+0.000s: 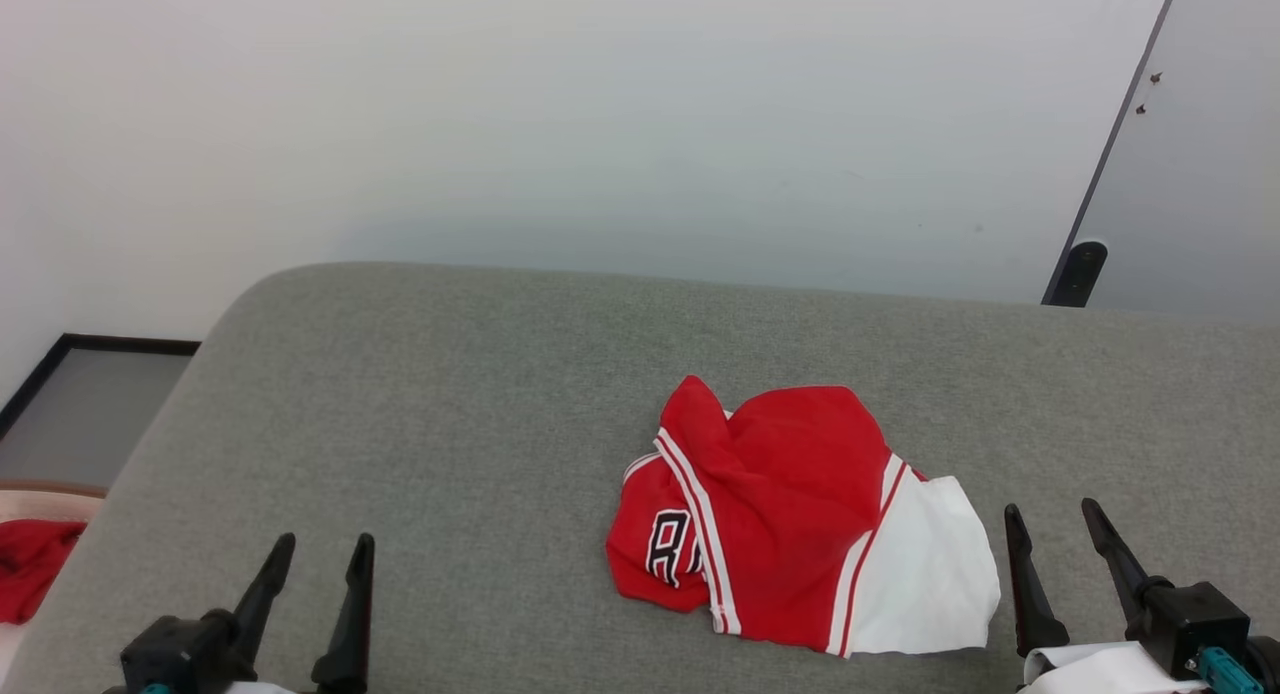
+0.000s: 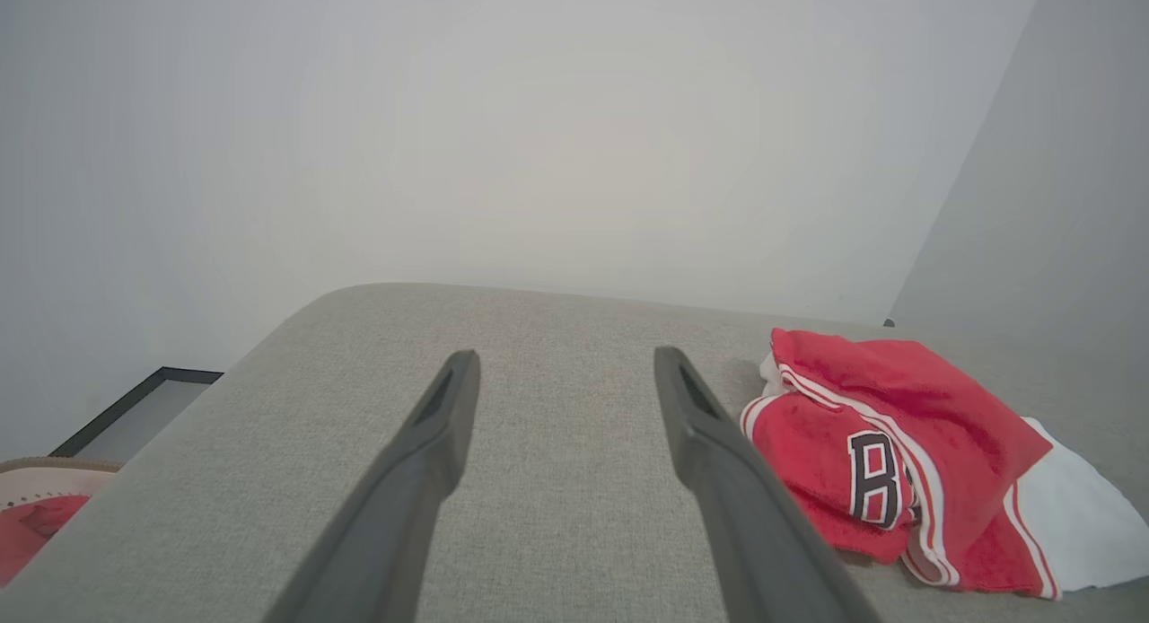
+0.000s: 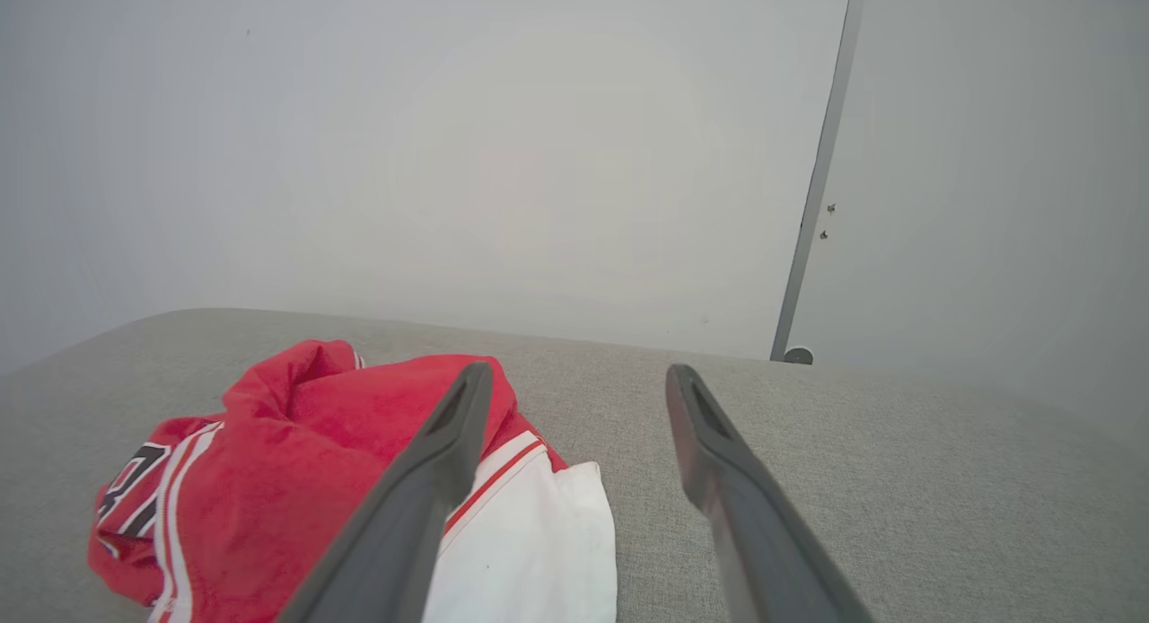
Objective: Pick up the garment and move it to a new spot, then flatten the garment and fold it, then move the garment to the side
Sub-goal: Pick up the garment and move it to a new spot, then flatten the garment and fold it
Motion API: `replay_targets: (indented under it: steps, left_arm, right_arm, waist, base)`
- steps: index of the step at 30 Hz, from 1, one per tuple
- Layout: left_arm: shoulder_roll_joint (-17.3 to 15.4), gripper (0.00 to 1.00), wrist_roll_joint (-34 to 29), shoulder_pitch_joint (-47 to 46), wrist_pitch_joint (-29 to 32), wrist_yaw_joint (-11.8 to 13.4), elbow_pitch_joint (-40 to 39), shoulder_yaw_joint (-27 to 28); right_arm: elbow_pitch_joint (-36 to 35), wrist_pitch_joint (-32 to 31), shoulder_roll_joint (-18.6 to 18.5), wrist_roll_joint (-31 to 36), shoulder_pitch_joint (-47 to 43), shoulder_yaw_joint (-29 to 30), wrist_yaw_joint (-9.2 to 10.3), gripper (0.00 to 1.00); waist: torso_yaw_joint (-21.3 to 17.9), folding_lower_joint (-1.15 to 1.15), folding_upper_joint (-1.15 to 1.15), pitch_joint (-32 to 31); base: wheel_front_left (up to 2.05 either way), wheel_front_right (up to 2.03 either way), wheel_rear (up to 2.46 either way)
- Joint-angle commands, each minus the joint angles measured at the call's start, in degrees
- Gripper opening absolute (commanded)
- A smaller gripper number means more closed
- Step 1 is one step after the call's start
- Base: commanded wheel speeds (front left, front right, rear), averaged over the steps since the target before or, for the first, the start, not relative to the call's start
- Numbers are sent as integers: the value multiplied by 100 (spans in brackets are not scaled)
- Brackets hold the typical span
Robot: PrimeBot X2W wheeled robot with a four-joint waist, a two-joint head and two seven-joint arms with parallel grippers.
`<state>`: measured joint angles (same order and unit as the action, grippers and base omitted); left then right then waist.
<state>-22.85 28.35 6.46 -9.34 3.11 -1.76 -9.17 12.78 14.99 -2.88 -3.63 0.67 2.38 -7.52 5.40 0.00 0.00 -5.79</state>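
Note:
The garment [image 1: 790, 519] lies crumpled on the grey cushioned surface [image 1: 450, 424], right of centre: a red jersey with a white sleeve, striped trim and a black-and-white print. In the left wrist view the garment [image 2: 907, 452] sits to the right of my fingers; in the right wrist view the garment [image 3: 296, 479] lies to the left, partly behind one finger. My left gripper [image 1: 322, 549] hovers open at the lower left, well apart from it. My right gripper [image 1: 1050, 514] stands open just right of the white sleeve, holding nothing.
A pale wall rises behind the surface, with a dark vertical door edge [image 1: 1110, 164] at the right. Off the surface's left edge, lower down, lies a plain red cloth [image 1: 30, 564] in a pale container. Dark-framed floor [image 1: 90, 394] shows at the left.

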Motion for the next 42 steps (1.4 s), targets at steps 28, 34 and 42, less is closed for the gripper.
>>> replay_targets:
  steps: [28,34,42]
  left_arm:
    - [-78,100,98,-696,316,-104,36,-199]
    - [-4,100,89,-976,286,-129,52,-280]
    - [116,100,94,-1307,214,-183,221,-413]
  right_arm:
    - [391,-3030,-437,-283,946,-769,7,100]
    - [513,-4267,-645,-310,1185,-835,7,100]
    - [1086,-5027,-521,-524,1330,-805,5,100]
  waist:
    - [-168,0,0,613]
    - [90,0,0,992]
    - [334,0,0,1325]
  base:
    - [0,0,0]
    - [0,0,0]
    - [0,0,0]
